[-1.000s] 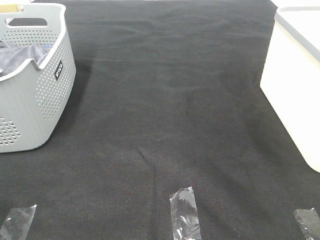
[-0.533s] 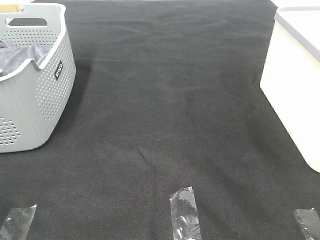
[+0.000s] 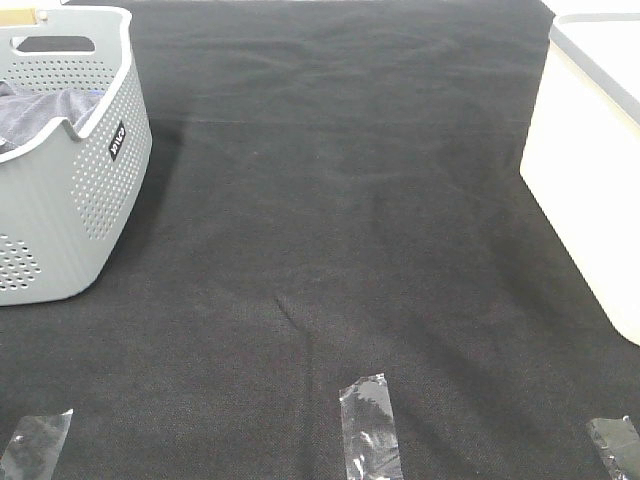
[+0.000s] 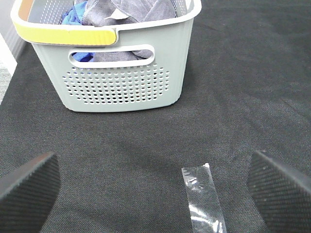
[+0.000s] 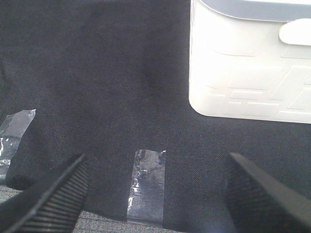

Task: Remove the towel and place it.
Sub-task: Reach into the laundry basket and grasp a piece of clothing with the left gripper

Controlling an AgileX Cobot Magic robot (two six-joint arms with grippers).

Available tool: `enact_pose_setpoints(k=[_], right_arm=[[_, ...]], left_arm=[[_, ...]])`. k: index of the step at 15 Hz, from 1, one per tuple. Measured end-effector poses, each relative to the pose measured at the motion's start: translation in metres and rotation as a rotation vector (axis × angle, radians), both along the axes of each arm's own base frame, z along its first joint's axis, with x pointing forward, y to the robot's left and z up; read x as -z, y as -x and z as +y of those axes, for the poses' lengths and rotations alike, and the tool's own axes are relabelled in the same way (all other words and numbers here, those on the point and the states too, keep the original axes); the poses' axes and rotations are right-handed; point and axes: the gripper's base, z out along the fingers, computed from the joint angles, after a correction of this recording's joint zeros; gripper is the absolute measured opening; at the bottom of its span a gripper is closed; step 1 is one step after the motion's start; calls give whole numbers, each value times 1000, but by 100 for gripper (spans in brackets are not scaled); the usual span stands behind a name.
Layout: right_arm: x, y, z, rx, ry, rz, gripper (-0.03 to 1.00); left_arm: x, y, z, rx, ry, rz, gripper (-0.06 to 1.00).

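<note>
The dark slate-grey towel (image 3: 35, 112) lies bunched inside the grey perforated basket (image 3: 90, 190) at the table's far left; in the left wrist view the towel (image 4: 131, 12) fills the basket (image 4: 121, 82) beside a bright blue cloth (image 4: 75, 15). My left gripper (image 4: 153, 187) is open, hovering high over the black mat a short way in front of the basket, nothing between its fingers. My right gripper (image 5: 155, 194) is open too, above a tape strip (image 5: 147, 182) near the white bin (image 5: 248, 73). Neither gripper shows in the exterior high view.
A white lidded bin (image 3: 590, 170) stands at the right edge. Clear tape strips (image 3: 370, 428) mark the black mat (image 3: 340, 220) near its front edge, with others at the left (image 3: 35, 445) and right (image 3: 615, 445). A yellow handle (image 4: 63, 35) tops the basket's near rim.
</note>
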Motion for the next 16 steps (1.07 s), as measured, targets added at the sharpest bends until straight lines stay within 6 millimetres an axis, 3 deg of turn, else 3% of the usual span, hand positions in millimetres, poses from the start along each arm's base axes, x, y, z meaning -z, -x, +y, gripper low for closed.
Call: enact_pose_setpoints(k=[10, 13, 16], right_arm=[[0, 0, 0, 0, 0, 0, 75], [0, 0, 0, 0, 0, 0, 75], [0, 0, 0, 0, 0, 0, 75]], left_arm=[[-1, -2, 1, 18, -70, 12, 99], [-16, -19, 2, 92, -180, 145, 99], [-44, -48, 2, 191, -296, 244, 99]])
